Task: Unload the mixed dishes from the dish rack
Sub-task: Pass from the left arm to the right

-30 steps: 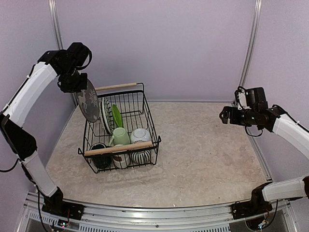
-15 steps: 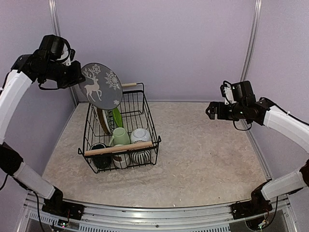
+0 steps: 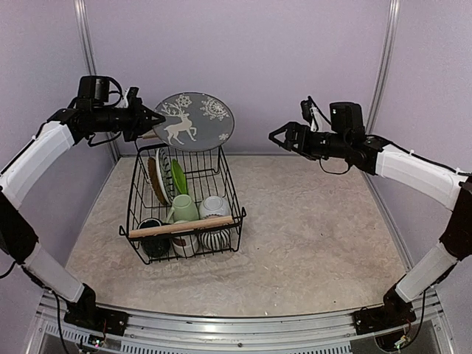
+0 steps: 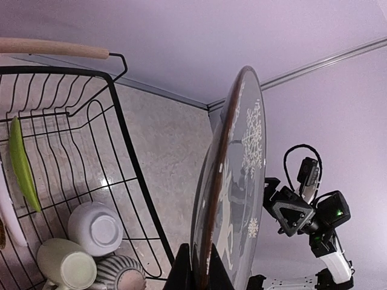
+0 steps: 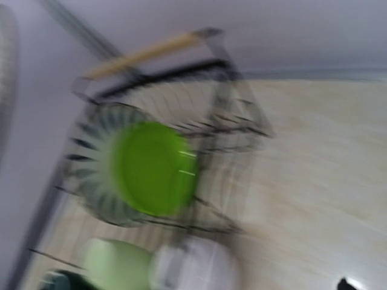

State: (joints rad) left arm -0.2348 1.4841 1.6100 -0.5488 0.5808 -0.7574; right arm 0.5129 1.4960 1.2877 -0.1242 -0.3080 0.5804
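My left gripper (image 3: 151,119) is shut on the rim of a grey plate with a white reindeer (image 3: 193,122) and holds it in the air above the far end of the dish rack (image 3: 228,177). In the left wrist view the plate (image 4: 233,181) stands edge-on between my fingers (image 4: 202,272). My right gripper (image 3: 276,138) is open and empty in mid-air, right of the plate. In the rack stand the striped plate (image 3: 164,175), lime-green plate (image 3: 178,177), pale green mug (image 3: 184,208), white bowl (image 3: 214,206), striped mug (image 3: 215,238) and dark teal mug (image 3: 153,232).
The rack has a wooden handle at the near end (image 3: 181,226) and one at the far end (image 4: 51,47). The blurred right wrist view shows the lime-green plate (image 5: 151,169) and far handle (image 5: 145,53). Walls close in at the left, back and right.
My left arm has swung the reindeer plate up and right, from beside the rack to above its far end. My right arm has moved left toward the plate.
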